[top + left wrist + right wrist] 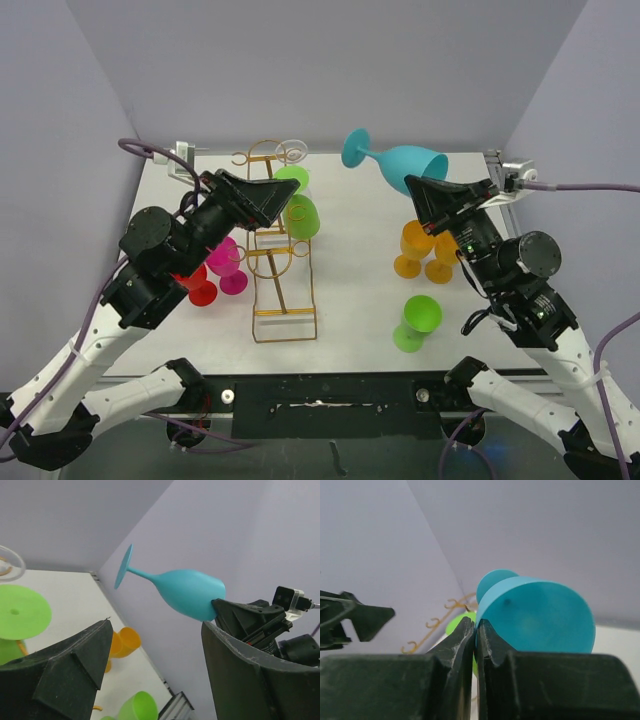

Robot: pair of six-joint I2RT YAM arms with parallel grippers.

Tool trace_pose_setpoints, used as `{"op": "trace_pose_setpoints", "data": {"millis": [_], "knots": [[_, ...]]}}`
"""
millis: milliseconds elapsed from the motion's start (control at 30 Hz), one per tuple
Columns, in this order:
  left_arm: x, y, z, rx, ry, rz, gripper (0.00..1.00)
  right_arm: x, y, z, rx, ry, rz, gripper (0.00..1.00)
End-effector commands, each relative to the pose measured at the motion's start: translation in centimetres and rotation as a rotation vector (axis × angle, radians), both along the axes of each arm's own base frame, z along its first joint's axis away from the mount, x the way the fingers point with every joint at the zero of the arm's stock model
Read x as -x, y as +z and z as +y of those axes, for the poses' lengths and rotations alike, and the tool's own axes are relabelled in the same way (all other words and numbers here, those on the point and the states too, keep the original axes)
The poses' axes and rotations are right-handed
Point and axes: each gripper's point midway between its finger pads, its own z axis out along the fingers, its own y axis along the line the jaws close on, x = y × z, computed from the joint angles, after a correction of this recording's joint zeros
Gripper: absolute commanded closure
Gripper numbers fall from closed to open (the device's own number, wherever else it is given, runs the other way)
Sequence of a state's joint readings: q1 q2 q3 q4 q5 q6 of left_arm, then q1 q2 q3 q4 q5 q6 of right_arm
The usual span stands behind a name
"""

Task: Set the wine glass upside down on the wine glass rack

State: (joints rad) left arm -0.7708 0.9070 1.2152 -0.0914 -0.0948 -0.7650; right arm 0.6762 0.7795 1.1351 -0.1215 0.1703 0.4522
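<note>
A teal wine glass [405, 163] [187, 592] [535, 615] hangs in the air on its side at the back right, its foot pointing left and away. My right gripper [412, 183] [475, 625] is shut on the bowl's rim, one finger inside and one outside. The gold wire wine glass rack [283, 250] [435, 622] stands left of centre, with one upside-down green glass [300, 212] at its right side. My left gripper [291, 200] [156, 625] hovers open over the rack's upper part, pointing toward the teal glass, with nothing between its fingers.
A pink glass [228, 262] and a red glass [200, 287] stand left of the rack, under my left arm. Two orange glasses [425, 250] [125, 641] stand under my right gripper. A green glass [417, 322] [137, 707] sits near the front right.
</note>
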Motion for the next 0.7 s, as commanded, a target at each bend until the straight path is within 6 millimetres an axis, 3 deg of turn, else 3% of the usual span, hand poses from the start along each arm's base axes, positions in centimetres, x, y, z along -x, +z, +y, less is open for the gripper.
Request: {"op": "trace_pose_setpoints", "data": {"millis": [0, 167, 267, 400, 667], "knots": [[1.7, 6.7, -0.7, 0.233, -0.115, -0.086, 0.32, 3.0, 9.1, 0.6, -0.153, 0.110, -0.332, 1.00], [0.6, 8.0, -1.1, 0.403, -0.126, -0.046, 0.35, 4.8, 12.3, 2.3, -0.244, 0.242, -0.478, 1.00], [-0.2, 8.1, -0.8, 0.473, -0.106, -0.040, 0.35, 4.5, 13.0, 3.3, -0.293, 0.289, -0.477, 1.00], [-1.3, 8.2, 0.4, 0.535, -0.029, -0.035, 0.35, 4.1, 13.0, 4.5, -0.345, 0.344, -0.455, 1.00], [-2.3, 9.2, 1.2, 0.624, 0.018, -0.063, 0.35, 5.3, 12.7, 7.2, -0.412, 0.472, -0.439, 1.00]]}}
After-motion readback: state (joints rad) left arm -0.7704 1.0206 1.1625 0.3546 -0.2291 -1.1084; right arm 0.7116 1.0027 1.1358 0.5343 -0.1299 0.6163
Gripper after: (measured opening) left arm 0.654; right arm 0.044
